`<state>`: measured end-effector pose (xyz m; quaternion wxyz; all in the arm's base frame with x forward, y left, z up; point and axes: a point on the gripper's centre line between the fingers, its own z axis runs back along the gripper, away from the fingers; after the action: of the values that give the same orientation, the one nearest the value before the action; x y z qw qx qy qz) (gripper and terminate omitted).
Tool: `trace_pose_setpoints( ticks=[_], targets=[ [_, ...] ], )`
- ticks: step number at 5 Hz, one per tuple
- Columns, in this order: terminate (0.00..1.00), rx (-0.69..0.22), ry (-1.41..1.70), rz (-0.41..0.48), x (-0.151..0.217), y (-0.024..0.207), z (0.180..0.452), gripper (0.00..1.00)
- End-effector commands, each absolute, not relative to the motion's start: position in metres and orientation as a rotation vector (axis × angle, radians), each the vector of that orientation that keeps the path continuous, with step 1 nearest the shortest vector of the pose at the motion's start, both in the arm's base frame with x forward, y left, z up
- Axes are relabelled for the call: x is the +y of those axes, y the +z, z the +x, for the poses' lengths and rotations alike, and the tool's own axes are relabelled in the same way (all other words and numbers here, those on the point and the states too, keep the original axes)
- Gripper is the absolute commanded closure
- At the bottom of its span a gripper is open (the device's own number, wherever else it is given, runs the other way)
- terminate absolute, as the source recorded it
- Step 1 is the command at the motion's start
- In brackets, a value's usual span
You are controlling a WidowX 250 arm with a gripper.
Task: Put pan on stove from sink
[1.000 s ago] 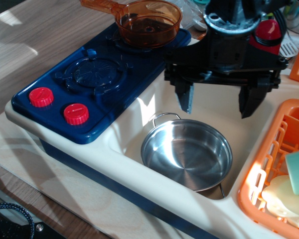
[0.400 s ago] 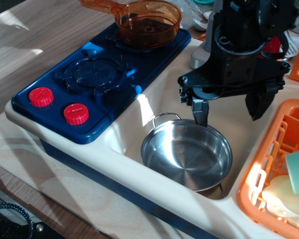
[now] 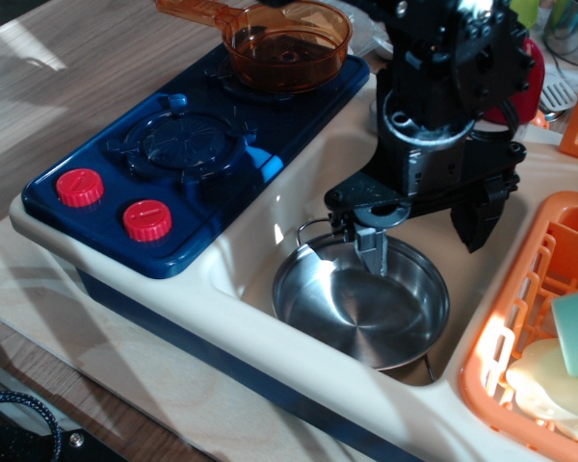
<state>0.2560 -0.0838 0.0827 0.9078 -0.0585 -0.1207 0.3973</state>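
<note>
Pan [image 3: 361, 303] sits in the sink [image 3: 270, 226], not lifted. Pincer [image 3: 424, 236] is wide open and empty, one finger [image 3: 373, 248] just inside the far rim, the other outside. Pinch the rim squarely, lift level, then cross to the stove [image 3: 188, 154], staying clear of the orange saucepan [image 3: 287, 40].

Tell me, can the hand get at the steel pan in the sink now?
Probably yes. The hand hangs open right above the steel pan in the sink; one finger is at its far rim, and nothing covers it.
</note>
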Motion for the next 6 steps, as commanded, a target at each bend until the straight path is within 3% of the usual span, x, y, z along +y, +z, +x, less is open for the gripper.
trace_pose_setpoints(
  ticks=[1, 2, 3, 6],
  targets=[
    [0.00, -0.285, 0.870, -0.170, -0.086, 0.074, 0.260, 0.00],
    [0.00, -0.285, 0.891, -0.170, -0.084, 0.066, 0.265, 0.00],
    [0.00, -0.276, 0.904, -0.190, -0.083, 0.057, 0.271, 1.00],
    [0.00, -0.285, 0.905, -0.130, -0.076, 0.082, 0.263, 1.00]
  ],
)
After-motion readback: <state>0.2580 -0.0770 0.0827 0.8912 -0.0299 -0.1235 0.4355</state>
